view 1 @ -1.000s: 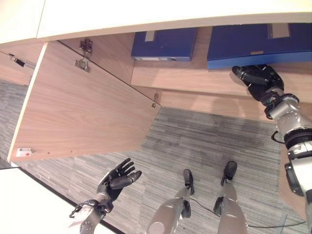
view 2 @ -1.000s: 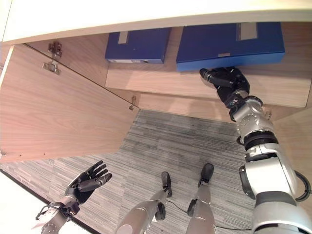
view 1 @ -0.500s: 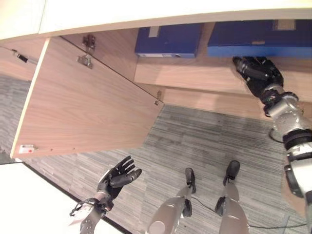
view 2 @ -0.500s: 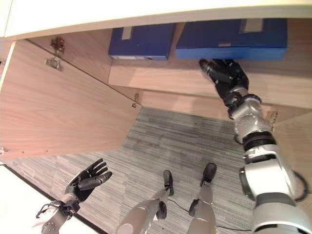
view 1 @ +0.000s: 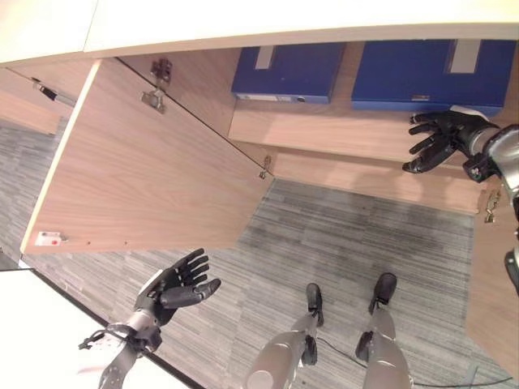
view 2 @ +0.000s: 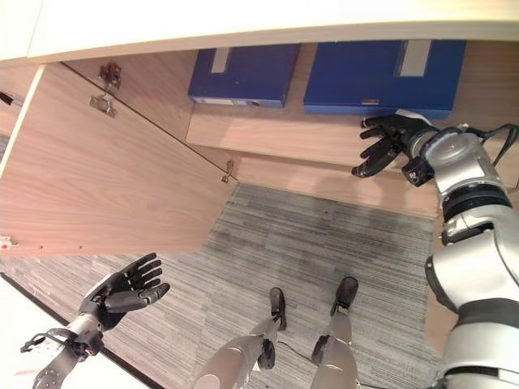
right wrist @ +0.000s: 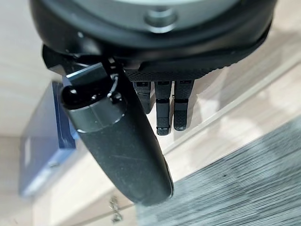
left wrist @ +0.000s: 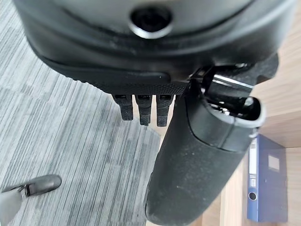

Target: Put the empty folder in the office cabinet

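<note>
Cabinet shelf upper frame holds two blue folders; my right hand hovers below, fingers spread, empty; left hand spread lower left.

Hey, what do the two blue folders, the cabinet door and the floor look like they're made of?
Blue folders: probably plastic-coated board, smooth with a slight sheen, pale spine labels. Cabinet door: wood-look laminate or veneer, matte, with printed grain and metal hinges. Floor: likely carpet, grey with fine stripes.

folder: blue, lay flat on the cabinet shelf, spine label facing outward
office cabinet: light wood, door swung open
</note>
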### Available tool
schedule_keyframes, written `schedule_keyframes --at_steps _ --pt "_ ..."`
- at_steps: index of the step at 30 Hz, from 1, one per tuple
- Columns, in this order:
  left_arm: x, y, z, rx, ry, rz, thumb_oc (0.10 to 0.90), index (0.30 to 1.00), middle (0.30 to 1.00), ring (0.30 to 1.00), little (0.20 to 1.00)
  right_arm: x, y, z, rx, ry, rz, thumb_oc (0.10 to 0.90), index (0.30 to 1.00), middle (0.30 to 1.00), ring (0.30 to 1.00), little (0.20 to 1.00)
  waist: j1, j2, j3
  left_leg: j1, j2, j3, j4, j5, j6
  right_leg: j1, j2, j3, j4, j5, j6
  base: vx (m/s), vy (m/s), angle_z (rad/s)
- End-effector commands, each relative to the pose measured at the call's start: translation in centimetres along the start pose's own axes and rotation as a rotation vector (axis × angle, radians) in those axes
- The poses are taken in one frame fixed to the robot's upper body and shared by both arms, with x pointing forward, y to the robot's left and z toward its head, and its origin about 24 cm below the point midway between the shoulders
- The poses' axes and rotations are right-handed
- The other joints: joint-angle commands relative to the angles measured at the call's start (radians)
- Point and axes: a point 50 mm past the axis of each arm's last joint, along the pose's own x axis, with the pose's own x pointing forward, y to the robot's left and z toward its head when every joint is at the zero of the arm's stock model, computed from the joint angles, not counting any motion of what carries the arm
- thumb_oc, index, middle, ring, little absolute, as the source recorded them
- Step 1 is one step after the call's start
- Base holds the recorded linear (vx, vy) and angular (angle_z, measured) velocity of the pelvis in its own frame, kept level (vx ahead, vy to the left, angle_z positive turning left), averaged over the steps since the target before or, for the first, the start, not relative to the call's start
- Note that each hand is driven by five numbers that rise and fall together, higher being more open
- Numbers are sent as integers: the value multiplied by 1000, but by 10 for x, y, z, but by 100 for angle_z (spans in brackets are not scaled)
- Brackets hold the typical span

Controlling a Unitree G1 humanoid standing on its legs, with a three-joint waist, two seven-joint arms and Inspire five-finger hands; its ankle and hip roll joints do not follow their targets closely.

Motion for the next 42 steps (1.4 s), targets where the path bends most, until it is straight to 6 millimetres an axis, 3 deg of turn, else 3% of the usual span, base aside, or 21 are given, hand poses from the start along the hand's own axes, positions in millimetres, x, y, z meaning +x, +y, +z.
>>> schedule_keyframes --at_steps 1,4,6,8,11,12,14,18,21,24,28,32,38,42 --pt "-5 15 20 94 -64 44 800 900 900 900 900 -4 24 -58 -189 289 167 800 900 900 900 900 25 7 7 -72 -25 -31 -9 10 -82 5 15 17 3 -141 97 0 0 0" --pt "-3 16 21 97 -80 71 800 900 900 900 900 2 38 -40 -292 218 221 800 900 900 900 900 19 4 10 -73 -26 -29 -9 9 -81 6 16 21 3 -142 97 -9 1 -1" --pt "0 15 19 86 -91 86 800 900 900 900 900 3 37 -24 -252 122 186 800 900 900 900 900 12 -2 14 -76 -25 -24 -9 7 -80 4 14 25 3 -142 96 -41 -3 -8" --pt "1 15 19 81 -91 87 800 900 900 900 900 3 34 -24 -231 114 166 800 900 900 900 900 12 -3 13 -77 -25 -24 -9 8 -79 2 14 25 3 -141 96 -28 1 -5" --pt "6 14 18 57 -99 94 800 900 900 900 900 0 11 -21 -117 90 19 800 900 900 900 900 13 -1 6 -84 -28 -21 -9 7 -77 -5 14 29 3 -138 98 -8 3 -1" --pt "7 16 17 45 -102 109 800 900 900 900 900 -5 -9 -15 -10 49 -121 800 900 900 900 900 16 3 1 -87 -29 -19 -9 8 -76 -9 13 30 2 -135 100 0 0 0" --pt "7 17 16 40 -100 112 800 900 900 900 900 -6 -16 -13 29 26 -170 800 900 900 900 900 18 5 -1 -88 -29 -20 -9 8 -76 -10 12 30 2 -134 101 0 0 0" --pt "5 26 16 21 -102 160 800 900 900 900 900 -21 -52 1 295 -126 -448 800 900 900 900 900 25 15 2 -94 -32 -16 -9 10 -78 -18 10 31 1 -133 105 -4 1 1" --pt "6 28 17 22 -106 170 800 900 900 900 900 -27 -61 6 360 -180 -533 800 900 900 900 900 28 15 3 -96 -30 -15 -9 12 -79 -21 8 28 2 -134 106 -7 0 1" --pt "7 29 20 16 -111 172 800 900 900 900 900 -25 -57 7 434 -222 -530 800 900 900 900 900 26 8 11 -89 -29 -9 -9 13 -80 -14 8 25 2 -135 107 0 0 0" --pt "7 28 21 35 -106 167 800 900 900 900 900 -17 -38 14 246 -209 -441 800 900 900 900 900 14 -7 8 -65 -31 -8 -9 7 -73 9 5 23 4 -139 103 0 7 -1" --pt "10 31 20 42 -96 173 800 900 900 900 900 -16 -35 3 204 -160 -455 800 900 900 900 900 14 -8 -8 -48 -42 -13 -9 3 -64 24 -4 24 7 -139 104 -6 24 -4" --pt "10 31 23 56 -100 155 800 900 900 900 900 -14 -31 14 149 -193 -427 800 900 900 900 900 12 -16 -21 -15 -50 -16 -9 1 -59 54 -13 22 8 -138 106 -3 28 2" --pt "5 38 6 63 -19 175 800 900 900 900 900 -9 -17 32 173 -278 -345 800 900 900 900 900 8 -26 -39 14 -62 -17 -9 -5 -49 77 -25 22 11 -134 110 -1 54 0"
